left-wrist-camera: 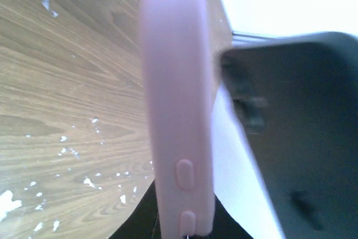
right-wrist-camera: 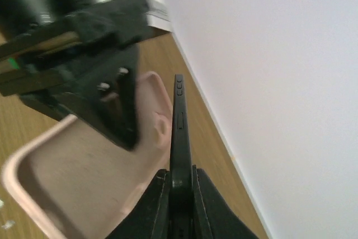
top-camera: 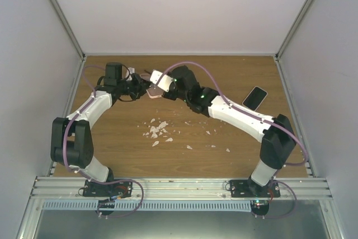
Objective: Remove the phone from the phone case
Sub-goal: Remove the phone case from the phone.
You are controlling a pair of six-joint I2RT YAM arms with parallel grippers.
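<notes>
Phone (right-wrist-camera: pixel 179 132) stands edge-on, clamped in the narrowed fingers of the right gripper (right-wrist-camera: pixel 180 182), just beside the pink case (right-wrist-camera: pixel 67 177), whose hollow looks bare. Left gripper (right-wrist-camera: pixel 109 102) pinches the case's rim. Both hang above the far middle of the table (top-camera: pixel 128 155). Grip on so thin an edge looks slight. A tug against a caught corner, which I cannot rule out, could twist the phone free and drop it.

Pale pink and black over brown wood grain.
The phone case (left-wrist-camera: pixel 176 110) was pale pink and the phone (right-wrist-camera: pixel 180 132) black. The table (top-camera: pixel 184 166) showed streaked brown grain dotted with white flecks (top-camera: pixel 156 130). The left arm (top-camera: pixel 98 104) and right arm (top-camera: pixel 240 115) were white with black joints, their cables (top-camera: pixel 197 64) purple.
</notes>
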